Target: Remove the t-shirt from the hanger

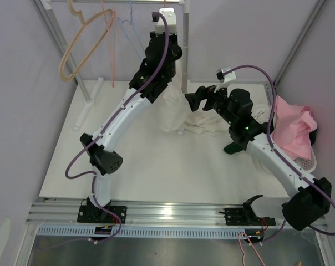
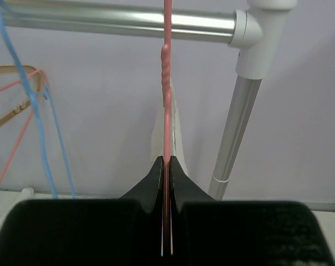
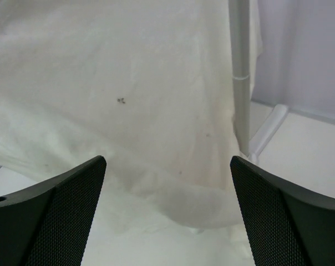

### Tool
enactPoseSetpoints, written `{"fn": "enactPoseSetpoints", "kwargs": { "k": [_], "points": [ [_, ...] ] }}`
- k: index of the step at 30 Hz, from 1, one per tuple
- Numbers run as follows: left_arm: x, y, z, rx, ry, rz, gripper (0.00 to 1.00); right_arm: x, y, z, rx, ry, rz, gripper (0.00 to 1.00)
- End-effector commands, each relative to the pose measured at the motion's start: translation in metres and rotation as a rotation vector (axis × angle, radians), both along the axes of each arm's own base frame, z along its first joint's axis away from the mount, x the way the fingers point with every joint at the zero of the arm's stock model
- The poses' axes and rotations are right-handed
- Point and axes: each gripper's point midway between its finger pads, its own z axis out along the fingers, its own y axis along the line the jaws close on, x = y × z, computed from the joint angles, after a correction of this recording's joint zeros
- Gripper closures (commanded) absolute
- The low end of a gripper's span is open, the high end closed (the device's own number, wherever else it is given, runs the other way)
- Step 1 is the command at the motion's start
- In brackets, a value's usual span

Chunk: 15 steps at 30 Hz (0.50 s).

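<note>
**Top external.** White table (image 1: 156,166), pale lilac walls (image 1: 23,83). A metal rail (image 1: 128,1) runs across the far edge. Spare hangers (image 1: 84,44) in tan, pink and blue hang at its far left. At the right edge a white basket (image 1: 309,163) holds a pink garment (image 1: 292,130).

The left gripper (image 1: 166,22) is raised to the rail; its jaws are hidden under the wrist here. The white t-shirt (image 1: 173,105) hangs below it. Its long axis is vertical, from rail to table, with the lower end pooled on the surface and spreading right. The right gripper (image 1: 198,98) is just right of the cloth and spread apart; contact cannot be judged.

**Left wrist.** Jaws are pressed together on the straight stem of a pink hanger (image 2: 166,111), which runs upright to the rail. The hook is cut off at the top edge. Only a narrow sliver of t-shirt shows behind the stem. A grey post (image 2: 234,138) stands to the right.

**Right wrist.** Both fingers (image 3: 51,216) are wide apart with nothing between them. The t-shirt fills the view, folds falling downward and the hem lying on the table. Its neck and shoulders are out of frame. The post stands beside it on the right.
</note>
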Motion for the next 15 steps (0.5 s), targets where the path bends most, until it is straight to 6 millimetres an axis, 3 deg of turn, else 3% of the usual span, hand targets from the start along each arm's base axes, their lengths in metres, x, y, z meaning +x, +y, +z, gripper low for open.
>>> {"fn": "enactPoseSetpoints", "kwargs": {
  "k": [1,3,4,6,10,11,13,14,15],
  "points": [
    [-0.067,0.040,0.102,-0.151,-0.188,-0.019,0.99,-0.017,-0.025,0.046,0.008,-0.123,-0.077,0.01],
    [-0.088,0.050,0.122,-0.188,-0.233,-0.040,0.99,-0.021,-0.027,0.048,0.006,-0.127,-0.074,0.01],
    [-0.085,0.045,0.111,-0.179,-0.225,-0.045,0.99,-0.026,-0.029,0.049,0.010,-0.131,-0.073,0.00],
    [-0.094,0.051,0.118,-0.207,-0.229,-0.054,0.99,-0.030,-0.029,0.046,0.013,-0.121,-0.063,0.01],
    [-0.108,0.047,0.098,-0.216,-0.121,-0.066,0.99,-0.052,-0.025,0.050,0.006,-0.110,0.014,0.01],
    [-0.104,0.041,0.078,-0.183,-0.084,-0.051,0.99,-0.060,-0.022,0.049,-0.001,-0.105,0.044,0.01],
    [-0.117,0.042,0.076,-0.197,-0.082,-0.028,0.99,-0.077,-0.013,0.052,-0.015,-0.132,0.100,0.03],
    [-0.114,0.034,0.055,-0.167,-0.044,-0.025,0.99,-0.091,-0.014,0.046,-0.034,-0.119,0.119,0.03],
    [-0.120,0.033,0.052,-0.201,-0.027,-0.025,0.99,-0.102,-0.008,0.036,-0.051,-0.112,0.153,0.04]
  ]
}}
